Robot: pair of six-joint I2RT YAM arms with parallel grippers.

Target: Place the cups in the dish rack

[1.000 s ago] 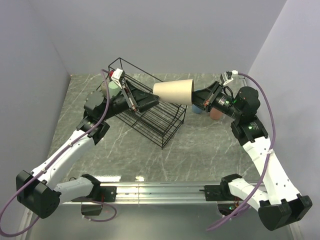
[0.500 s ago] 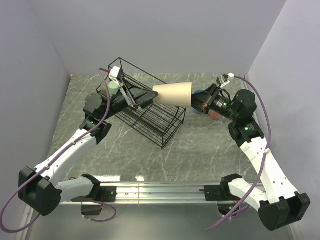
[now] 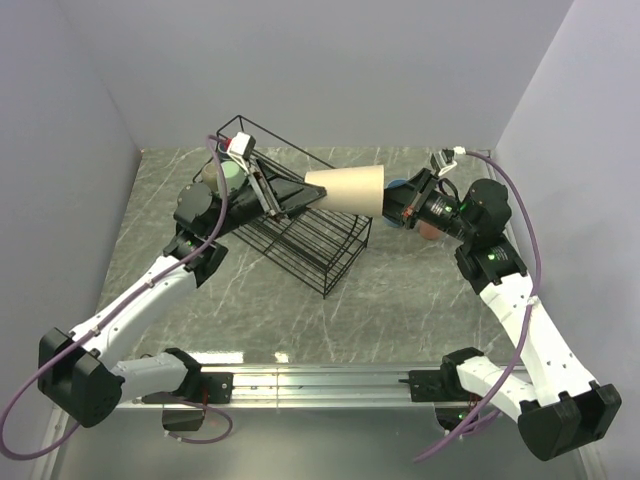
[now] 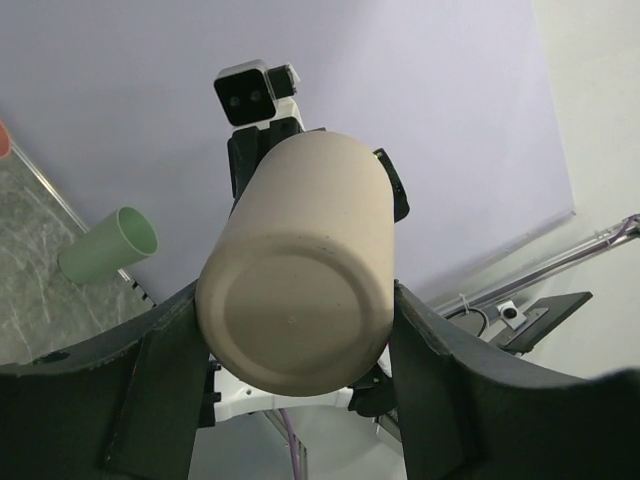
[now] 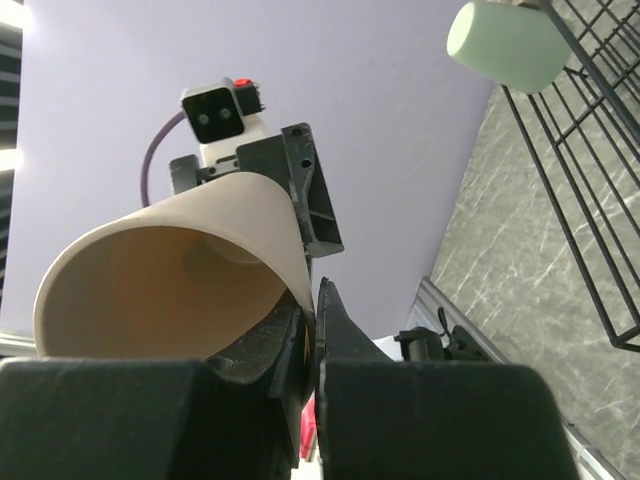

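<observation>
My right gripper (image 3: 393, 205) is shut on the rim of a beige cup (image 3: 348, 190) and holds it on its side in the air above the black wire dish rack (image 3: 325, 285). One finger is inside the mouth and one outside, as the right wrist view (image 5: 313, 300) shows. My left gripper (image 3: 300, 195) has closed on the cup's base, its fingers (image 4: 160, 370) on either side of it. A pale-green cup (image 3: 228, 172) lies by the rack's far left end and also shows in the right wrist view (image 5: 505, 42).
A blue cup (image 3: 398, 185) and a salmon-pink cup (image 3: 430, 230) sit on the marble table right of the rack, partly hidden behind my right arm. Grey walls close in the back and both sides. The rack's wires (image 5: 590, 200) show in the right wrist view.
My left gripper has closed on the beige cup's base. My right gripper has carried the cup slightly left towards it.
</observation>
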